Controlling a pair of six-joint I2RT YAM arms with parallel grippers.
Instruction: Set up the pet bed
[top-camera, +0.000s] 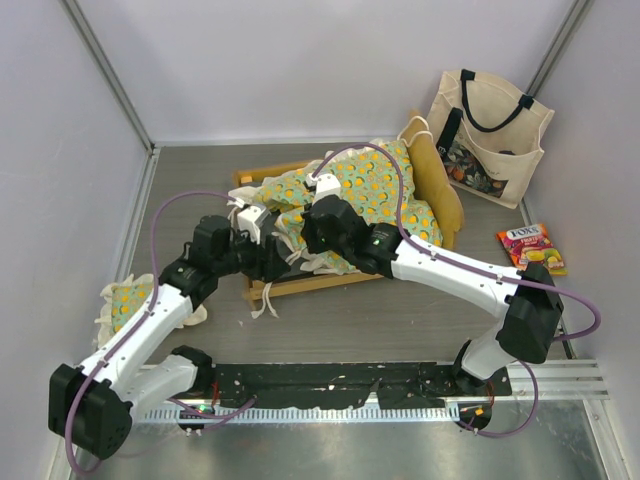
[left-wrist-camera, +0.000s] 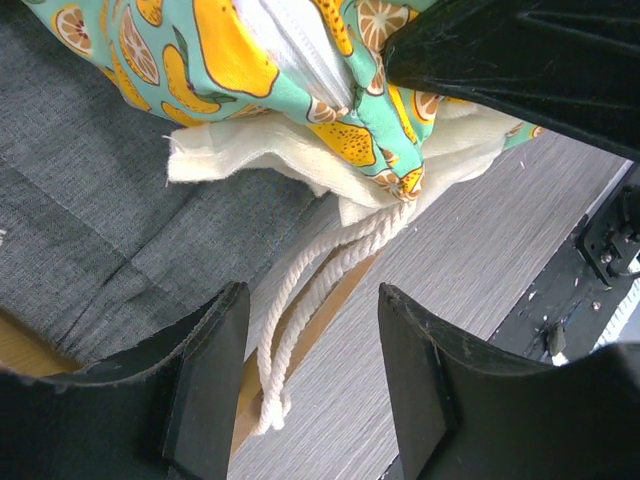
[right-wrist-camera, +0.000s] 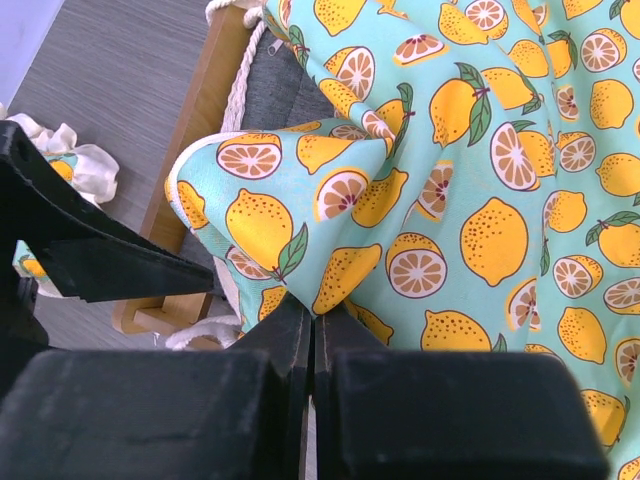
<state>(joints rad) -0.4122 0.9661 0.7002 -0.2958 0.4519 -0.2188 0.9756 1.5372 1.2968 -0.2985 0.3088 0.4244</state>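
The pet bed's light-wood frame (top-camera: 443, 190) stands mid-table with its curved headboard to the right. Its green citrus-print mattress cushion (top-camera: 370, 190) lies bunched on the grey base (left-wrist-camera: 90, 200). My right gripper (right-wrist-camera: 318, 315) is shut on a fold of the cushion (right-wrist-camera: 450, 180) near the bed's front left. My left gripper (left-wrist-camera: 312, 370) hangs open over the front rail (left-wrist-camera: 345, 290). The cushion's white rope ties (left-wrist-camera: 300, 300) dangle between its fingers (left-wrist-camera: 205, 380) without touching them. In the top view both grippers meet at the front-left corner, left (top-camera: 280, 258) and right (top-camera: 300, 235).
A small matching ruffled pillow (top-camera: 130, 298) lies on the table left of the bed, beside my left arm. A cream tote bag (top-camera: 487, 130) leans at the back right, and a candy packet (top-camera: 532, 248) lies at the right. The black mounting rail (top-camera: 330, 385) runs along the near edge.
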